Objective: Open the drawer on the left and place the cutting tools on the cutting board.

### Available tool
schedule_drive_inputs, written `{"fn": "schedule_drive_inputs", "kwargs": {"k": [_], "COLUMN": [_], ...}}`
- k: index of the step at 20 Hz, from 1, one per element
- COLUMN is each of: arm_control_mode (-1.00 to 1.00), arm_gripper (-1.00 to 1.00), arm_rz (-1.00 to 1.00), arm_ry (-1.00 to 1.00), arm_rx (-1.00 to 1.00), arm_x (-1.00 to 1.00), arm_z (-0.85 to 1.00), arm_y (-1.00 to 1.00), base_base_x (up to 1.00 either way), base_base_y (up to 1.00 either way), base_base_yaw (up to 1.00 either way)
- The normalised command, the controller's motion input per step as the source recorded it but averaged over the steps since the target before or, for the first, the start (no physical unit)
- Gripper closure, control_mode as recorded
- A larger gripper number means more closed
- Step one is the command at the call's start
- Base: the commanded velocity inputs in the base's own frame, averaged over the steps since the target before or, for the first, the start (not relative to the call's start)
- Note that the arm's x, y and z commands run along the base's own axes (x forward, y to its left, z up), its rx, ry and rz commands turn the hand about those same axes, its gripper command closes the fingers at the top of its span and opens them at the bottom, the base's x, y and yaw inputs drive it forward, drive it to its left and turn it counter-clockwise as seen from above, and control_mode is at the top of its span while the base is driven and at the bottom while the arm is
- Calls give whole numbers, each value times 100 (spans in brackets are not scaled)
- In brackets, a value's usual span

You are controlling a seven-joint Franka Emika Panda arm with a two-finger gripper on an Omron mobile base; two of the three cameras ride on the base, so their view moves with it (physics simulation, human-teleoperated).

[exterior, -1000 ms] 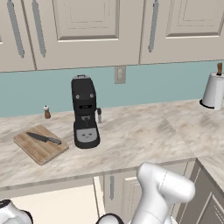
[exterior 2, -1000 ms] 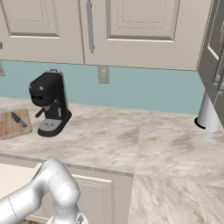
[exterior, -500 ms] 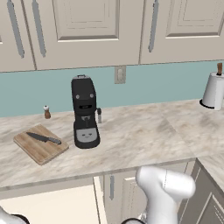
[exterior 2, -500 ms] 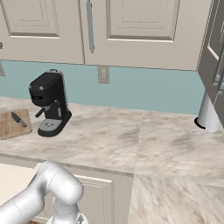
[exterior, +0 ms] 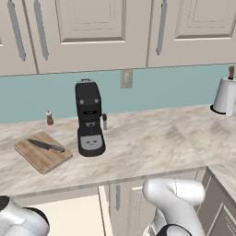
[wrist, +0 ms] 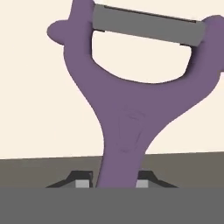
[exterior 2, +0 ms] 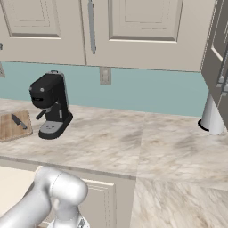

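**Pincer clamped on the peeler's stem, low in the open drawer**

In the hand view the pincer (wrist: 114, 183) has its two dark tips pressed against either side of the purple peeler (wrist: 127, 109), gripping the stem. The peeler's Y fork and grey blade spread away ahead of the tips, over the pale cream floor of the drawer (exterior: 69, 221). Nothing else lies on that floor around the peeler, so there is open room on both sides of the fork and beyond the blade.

From the left base view, the drawer stands pulled out below the counter edge, its cream inside showing at the bottom left. The arm bends down in front of the cabinets, so the pincer works well below the counter (exterior: 152, 147).

Up on the counter, far above the pincer:
- One cutting board (exterior: 41, 154), near the left end, set at an angle.
- One black-handled knife (exterior: 45, 145), lying flat on the board.
- One black coffee machine (exterior: 89, 117), just beside the board's right edge.
- One small pepper shaker (exterior: 49, 118), by the wall behind the board.
- One paper towel roll (exterior: 225, 94), at the far right.

The board's near half is bare. The counter right of the coffee machine lies open.
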Motion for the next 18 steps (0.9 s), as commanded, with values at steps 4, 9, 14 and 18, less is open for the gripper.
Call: {"fn": "schedule_drive_inputs", "kwargs": {"k": [4,9,14,18], "arm_control_mode": [-100,-100,-100,-100], "arm_gripper": [100,100,100,100], "arm_rz": [22,20,18,18], "arm_ry": [0,1,5,8], "arm_rx": [1,0,-1,-9], "arm_x": [76,84,91,100], "arm_z": [100,100,96,60], "arm_y": [-58,-46,-29,-13], "base_base_x": [0,0,0,0], "base_base_y": [0,0,0,0], "base_base_yaw": [0,0,0,0]}}
